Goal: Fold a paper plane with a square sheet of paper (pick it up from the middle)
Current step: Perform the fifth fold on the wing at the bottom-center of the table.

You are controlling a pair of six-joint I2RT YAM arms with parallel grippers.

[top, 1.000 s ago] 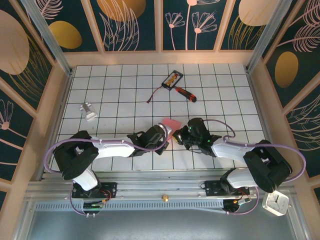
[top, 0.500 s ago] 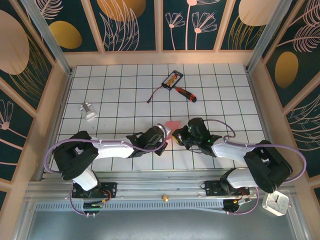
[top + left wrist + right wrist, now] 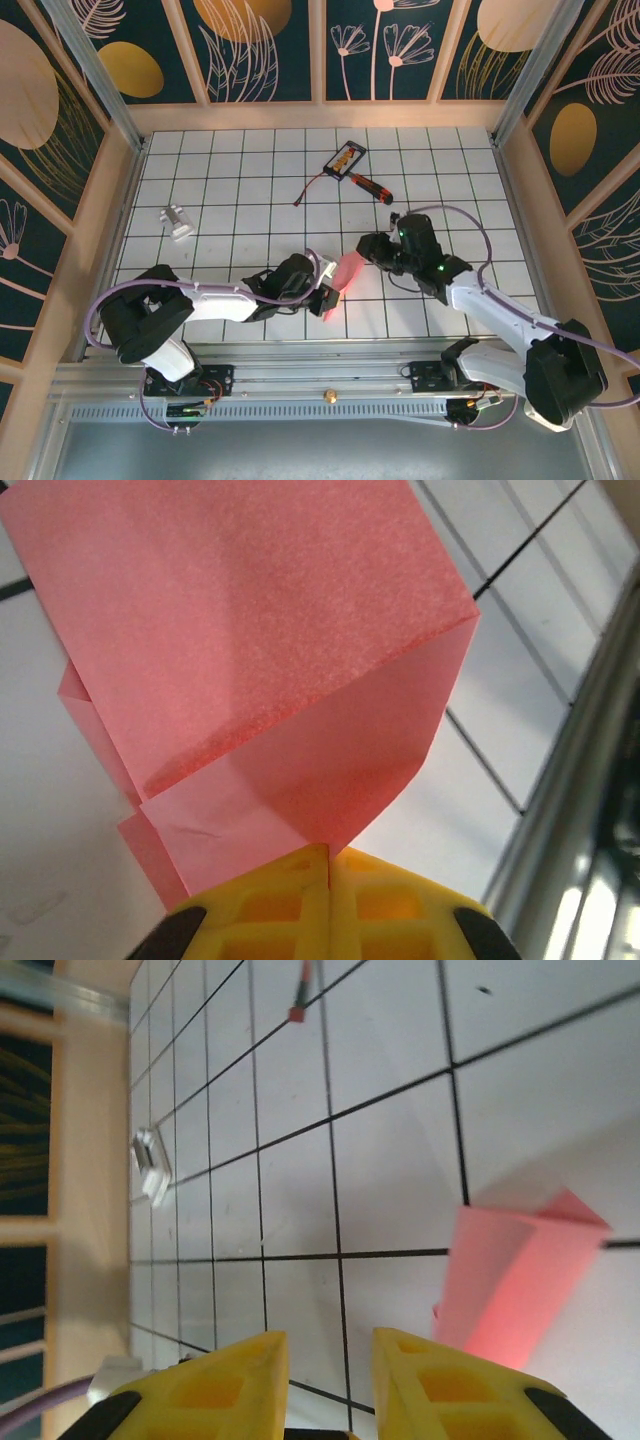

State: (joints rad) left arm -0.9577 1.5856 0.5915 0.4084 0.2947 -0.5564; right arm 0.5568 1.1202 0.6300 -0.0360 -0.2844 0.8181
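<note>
The pink-red sheet of paper (image 3: 345,272) is folded into a narrow layered shape and slants up off the tiled table near its front middle. My left gripper (image 3: 328,300) is shut on the paper's near end. In the left wrist view the yellow fingers (image 3: 270,905) meet at my left gripper (image 3: 328,852), pinching a corner of the paper (image 3: 270,660), whose folded flaps spread away from it. My right gripper (image 3: 372,248) sits just right of the paper's far end, apart from it. Seen from its own wrist, the right gripper (image 3: 330,1345) is open with bare tile between its fingers, the paper (image 3: 520,1280) to its right.
A red-handled screwdriver (image 3: 372,186), a black-and-orange card (image 3: 346,158) and a thin cable (image 3: 310,188) lie at the back middle. A small pale clip (image 3: 178,222) lies at the left. A metal rail (image 3: 580,810) runs along the table's near edge.
My right gripper has opened, let go of the paper and drawn back to the right. My left gripper has shut on the paper and pulled it toward the near edge.
</note>
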